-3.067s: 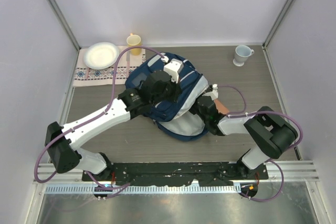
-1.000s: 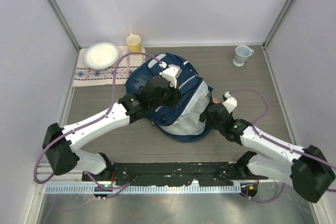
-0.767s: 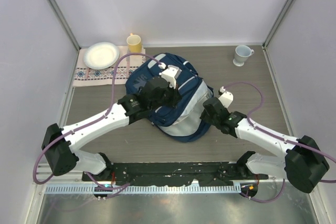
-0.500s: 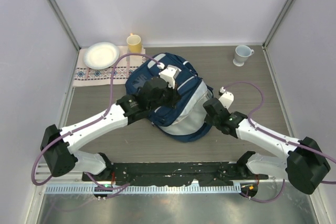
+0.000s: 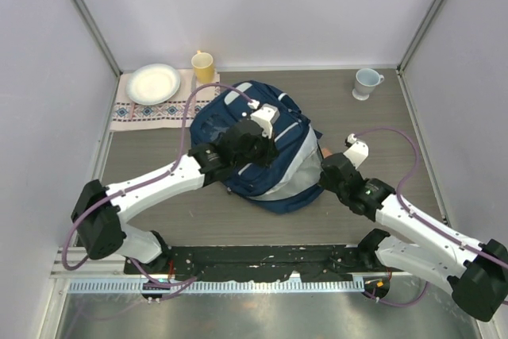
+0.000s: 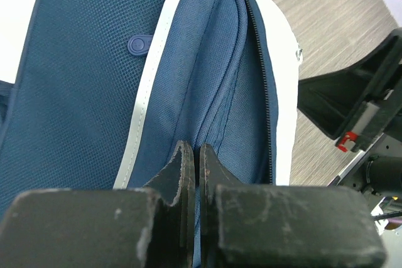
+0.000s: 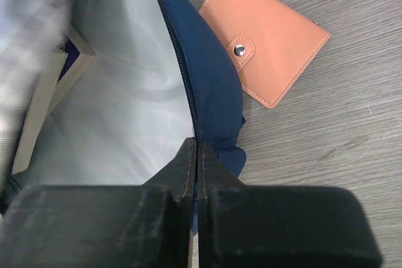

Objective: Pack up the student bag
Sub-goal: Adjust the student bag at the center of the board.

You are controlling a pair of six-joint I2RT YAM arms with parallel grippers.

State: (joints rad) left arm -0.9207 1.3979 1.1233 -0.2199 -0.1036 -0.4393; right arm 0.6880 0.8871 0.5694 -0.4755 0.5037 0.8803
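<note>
Our right gripper (image 7: 196,144) has just snapped shut on the zipper rim of the student bag (image 5: 274,188), which lies mid-table between the arms. Meanwhile our left gripper (image 6: 191,150) stays clenched on a fabric fold. We can probably hold the mouth open now, and the orange wallet (image 7: 264,48) sits just beside it.

Bright even overhead light; faint soft shadows; wrist-view foregrounds blurred.
</note>
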